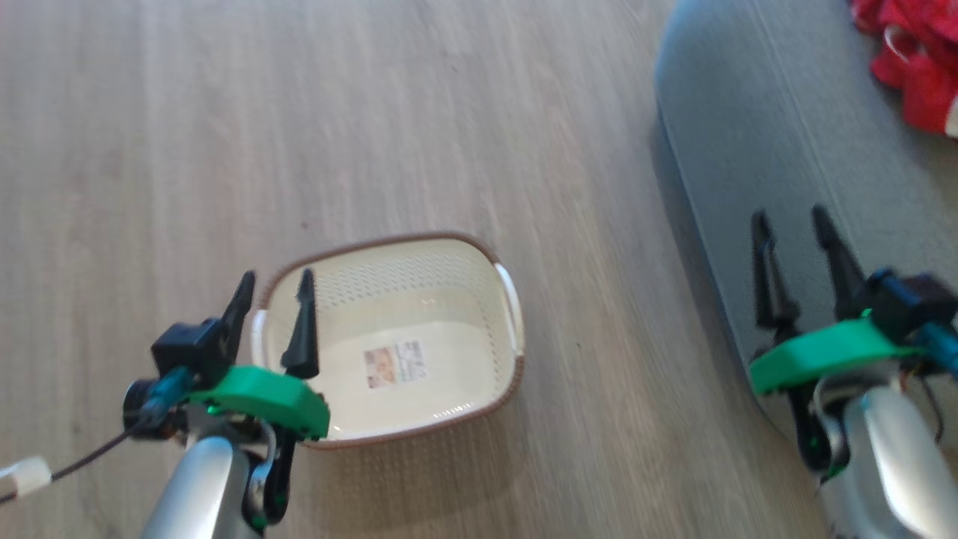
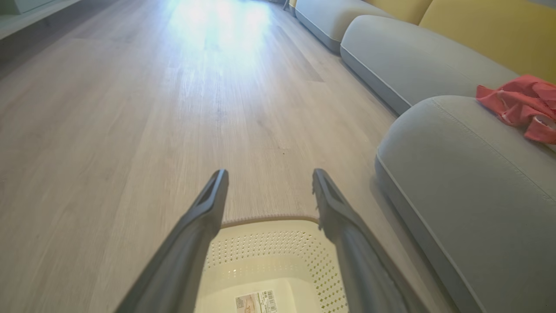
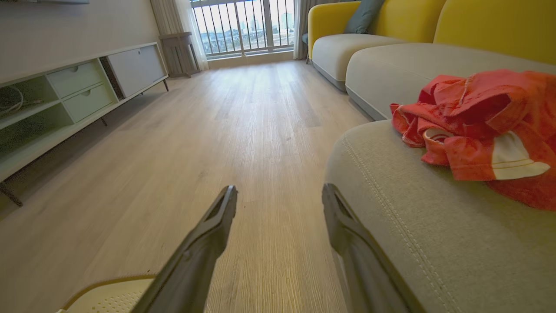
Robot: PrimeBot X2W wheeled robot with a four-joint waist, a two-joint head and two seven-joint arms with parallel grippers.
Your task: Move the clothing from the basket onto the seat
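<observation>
The red clothing (image 1: 917, 56) with white trim lies crumpled on the grey seat (image 1: 793, 150), at the far right of the head view; it also shows as red clothing (image 3: 482, 126) on the seat (image 3: 434, 226) and as clothing (image 2: 519, 104) on the seat (image 2: 469, 174). The cream basket (image 1: 479, 299) with its brown rim sits on the floor with nothing in it but its label sticker; its perforated wall shows as the basket (image 2: 278, 248). My left gripper (image 1: 275, 281) hovers open over the basket's left end. My right gripper (image 1: 791, 217) stands open above the seat's front edge, apart from the clothing.
Pale wood floor (image 1: 374, 112) spreads around the basket. Further grey cushions (image 3: 347, 52) with yellow backrests (image 3: 491, 21) run along the right. A low white sideboard (image 3: 74, 91) lines the left wall, and a balcony window (image 3: 243, 26) closes the far end.
</observation>
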